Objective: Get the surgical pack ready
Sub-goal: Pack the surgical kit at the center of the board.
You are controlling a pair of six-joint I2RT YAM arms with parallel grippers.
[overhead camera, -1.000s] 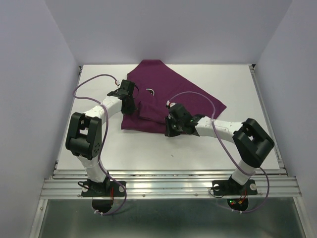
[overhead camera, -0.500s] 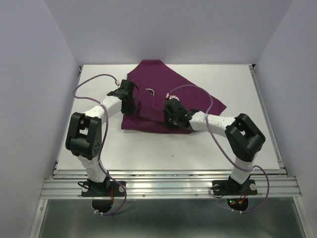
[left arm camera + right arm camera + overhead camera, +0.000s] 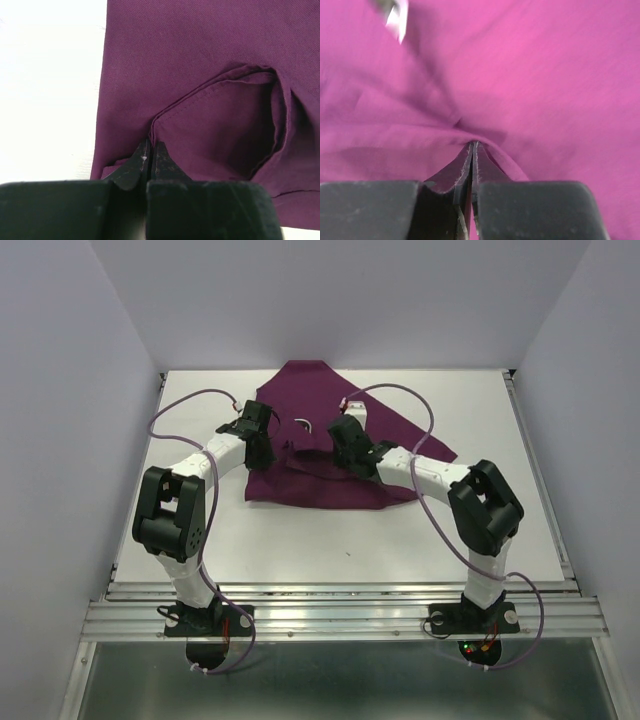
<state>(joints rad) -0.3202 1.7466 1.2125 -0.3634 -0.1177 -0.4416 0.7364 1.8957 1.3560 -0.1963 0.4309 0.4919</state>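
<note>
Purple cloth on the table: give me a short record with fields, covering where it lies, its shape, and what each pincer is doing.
Item: surgical pack cloth, deep purple, matte
Location: far middle of the white table
Shape: partly folded, with layers and creases showing
Left pincer: shut on a hemmed fold edge at the cloth's left side
Right pincer: shut on a raised pinch of cloth near its middle
Arms: both reach over the cloth

- A lab robot test cell
- Plain pale walls (image 3: pixel 60 390) enclose the space beyond and beside the fingers (image 3: pixel 131 170)
- White table (image 3: pixel 470 530) beneath them
- Aluminium rail (image 3: pixel 340 618) behind them holds the arm bases (image 3: pixel 205 620)
</note>
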